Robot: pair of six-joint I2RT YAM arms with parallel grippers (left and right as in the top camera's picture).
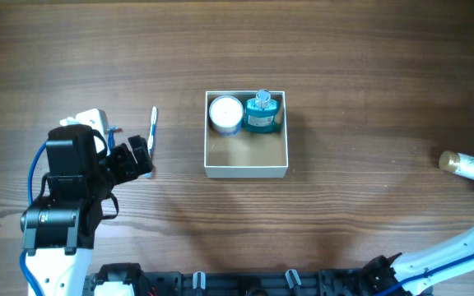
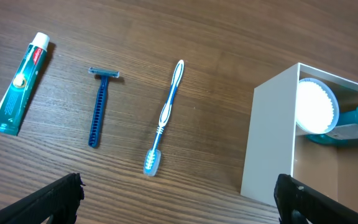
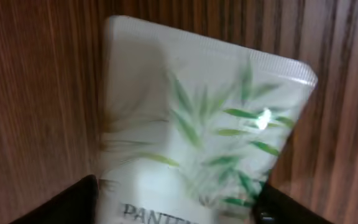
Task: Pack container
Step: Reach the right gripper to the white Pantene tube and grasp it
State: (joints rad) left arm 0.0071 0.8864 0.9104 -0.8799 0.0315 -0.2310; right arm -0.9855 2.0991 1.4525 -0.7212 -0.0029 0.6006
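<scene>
Container (image 1: 246, 172) mid-table; jar (image 1: 225, 113), teal bottle (image 1: 262, 115) along far wall, near half free. Left gripper (image 1: 141, 156) spread wide, empty, near toothbrush (image 2: 165, 118). Right gripper (image 3: 176, 208) straddles Pantene tube (image 3: 204, 124) at right; we cannot tell if clamped. We judge next: pinch tube, carry left into container.

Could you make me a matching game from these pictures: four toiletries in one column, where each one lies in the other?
Things:
1 white jar
2 razor
3 toothpaste tube
4 leaf-printed tube

Places:
A middle of the row, beside the toothbrush
B filling the right wrist view
C inside the box
D end of the row farthest from the box

Pairs: 1-C, 2-A, 3-D, 4-B
</scene>
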